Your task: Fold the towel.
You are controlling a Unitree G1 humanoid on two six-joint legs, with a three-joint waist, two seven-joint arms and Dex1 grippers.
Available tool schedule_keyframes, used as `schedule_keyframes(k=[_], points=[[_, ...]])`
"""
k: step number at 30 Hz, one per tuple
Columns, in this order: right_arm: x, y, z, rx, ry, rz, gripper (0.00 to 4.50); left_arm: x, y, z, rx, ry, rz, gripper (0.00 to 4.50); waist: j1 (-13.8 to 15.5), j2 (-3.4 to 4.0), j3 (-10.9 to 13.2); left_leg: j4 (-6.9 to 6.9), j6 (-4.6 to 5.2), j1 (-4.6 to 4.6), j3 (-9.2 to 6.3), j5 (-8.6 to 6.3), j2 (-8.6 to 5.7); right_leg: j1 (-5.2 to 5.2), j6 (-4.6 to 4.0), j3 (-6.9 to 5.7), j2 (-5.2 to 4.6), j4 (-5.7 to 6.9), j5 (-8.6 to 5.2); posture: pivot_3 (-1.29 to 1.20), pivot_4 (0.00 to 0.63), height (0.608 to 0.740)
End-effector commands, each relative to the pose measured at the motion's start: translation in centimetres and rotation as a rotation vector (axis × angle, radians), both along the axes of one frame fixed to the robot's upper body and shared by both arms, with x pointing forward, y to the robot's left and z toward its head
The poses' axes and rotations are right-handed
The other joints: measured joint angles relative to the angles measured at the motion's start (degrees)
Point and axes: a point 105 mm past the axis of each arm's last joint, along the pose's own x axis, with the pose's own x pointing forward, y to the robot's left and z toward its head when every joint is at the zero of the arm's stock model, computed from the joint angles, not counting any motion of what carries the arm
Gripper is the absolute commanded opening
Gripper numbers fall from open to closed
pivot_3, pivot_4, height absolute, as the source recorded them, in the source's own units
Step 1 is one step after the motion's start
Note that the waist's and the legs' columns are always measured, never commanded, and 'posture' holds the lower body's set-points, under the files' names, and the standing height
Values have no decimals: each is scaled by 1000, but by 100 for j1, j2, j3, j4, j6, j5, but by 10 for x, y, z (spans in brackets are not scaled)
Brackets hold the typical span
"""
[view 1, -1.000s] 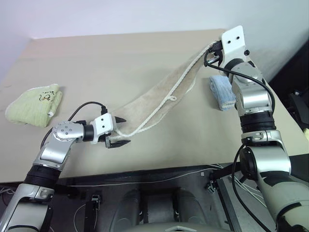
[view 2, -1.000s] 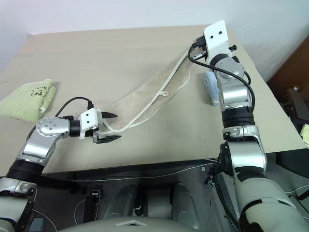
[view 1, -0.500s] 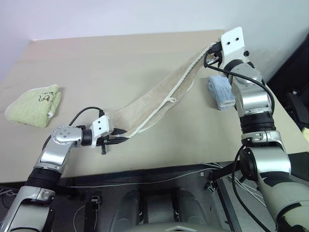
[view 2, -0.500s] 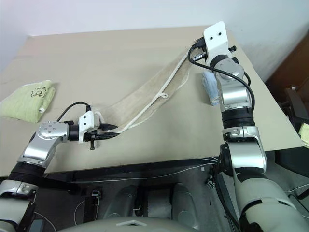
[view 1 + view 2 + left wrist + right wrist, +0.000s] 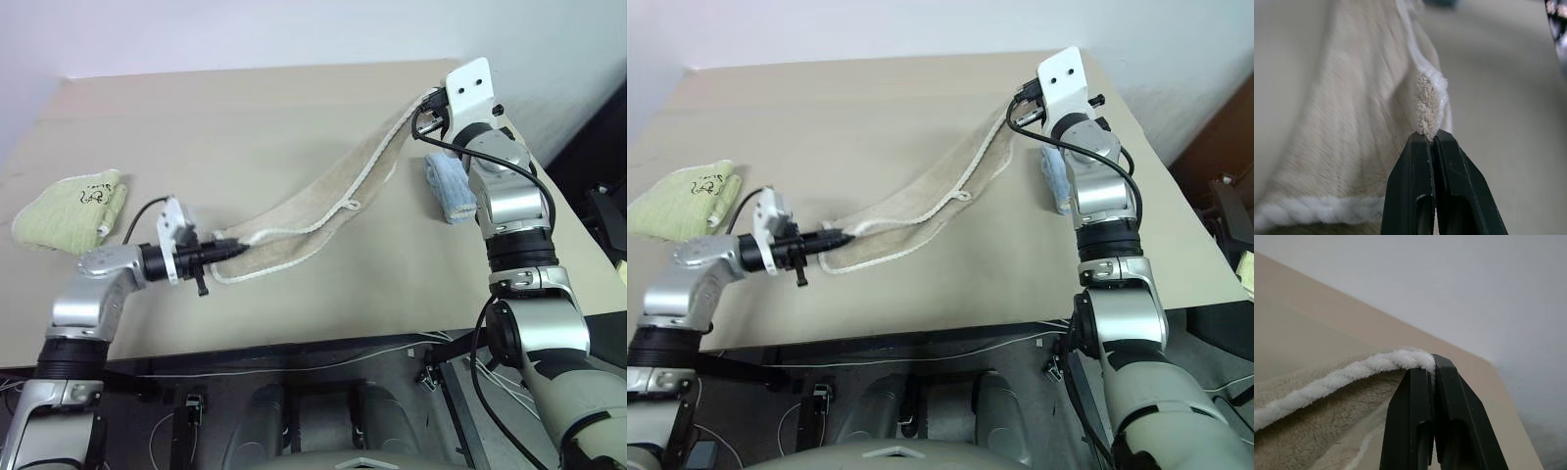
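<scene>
Beige towel (image 5: 323, 196) stretched diagonally over table (image 5: 245, 108), near-left to far-right. Left gripper (image 5: 1432, 139) clenched on near-left corner, just off the surface; right gripper (image 5: 1433, 364) clamped on far-right corded edge, raised. Green towel (image 5: 69, 209) far left; blue towel (image 5: 449, 188) beside right arm.

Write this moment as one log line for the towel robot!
left gripper: shut on towel corner | right gripper: shut on towel's far end | towel: stretched between them

Light blue towel (image 5: 449, 191) partly behind right arm
</scene>
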Motion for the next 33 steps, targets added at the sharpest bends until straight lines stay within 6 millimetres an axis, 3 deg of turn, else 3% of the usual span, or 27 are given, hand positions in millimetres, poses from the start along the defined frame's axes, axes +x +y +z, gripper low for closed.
schedule_keyframes(k=[1, 5, 8, 12, 17, 20, 22, 25, 29, 33], points=[[-5, 1, 20, -4, -72, 9, 0, 2, 5, 40, -104, -18, 16, 24, -8, 0, 0, 0, 0, -1, 0, 0, 0, 0, 0, 0, 0, -1, 0, 0, 150, 740], [-6, -10, 26, -16, -83, -10, 0, 31, 24, 75, -162, -92, 164, 24, 6, -3, 2, 0, 0, 0, -2, 1, -1, 0, 1, -2, 3, 1, 0, 0, 150, 740], [-4, -27, 34, -22, -92, -52, 0, 57, 43, 86, -108, -110, 296, 24, 7, -4, 3, 3, -2, 0, -4, 2, -10, 3, 2, -5, 5, 2, 0, 0, 150, 740], [0, -44, 49, -59, -113, -94, 0, 84, 67, 115, -175, -133, 420, 24, -5, -15, 12, 1, -2, -2, 3, 2, -19, 1, 4, -4, 5, -4, 0, 0, 150, 740], [7, -53, 56, -123, -118, -116, 0, 106, 74, 129, -146, -164, 490, 24, -67, -16, 14, -12, -2, -2, 12, 2, -18, -1, 13, -3, 10, -18, -1, 0, 150, 740], [9, -52, 65, -127, -136, -110, 0, 109, 76, 166, -274, -294, 523, 24, -126, -23, 20, -14, -2, -8, 13, 1, -18, -2, 19, -3, 9, -22, -3, 0, 150, 740], [8, -51, 69, -135, -140, -86, 0, 108, 81, 177, -300, -319, 544, 24, -135, -31, 28, -13, -2, -16, 11, 1, -17, -6, 22, -3, 6, -23, -2, 0, 150, 740], [5, -47, 65, -147, -124, -25, 0, 105, 87, 179, -249, -356, 558, 24, -157, -30, 29, -14, 0, -23, 13, 1, -17, -12, 32, -1, 5, -24, 0, 0, 150, 740], [-9, -34, 43, -149, -69, 140, 0, 98, 108, 178, -168, -362, 610, 24, -153, -31, 31, -16, 0, -23, 13, 0, -16, -13, 38, -1, 7, -23, -3, 0, 150, 740], [-45, -11, 11, -180, 30, 339, 0, 90, 127, 140, 119, -340, 609, 24, -132, -30, 31, -11, 1, -27, 12, -1, -16, -12, 41, -2, 5, -20, -3, 0, 150, 740]])
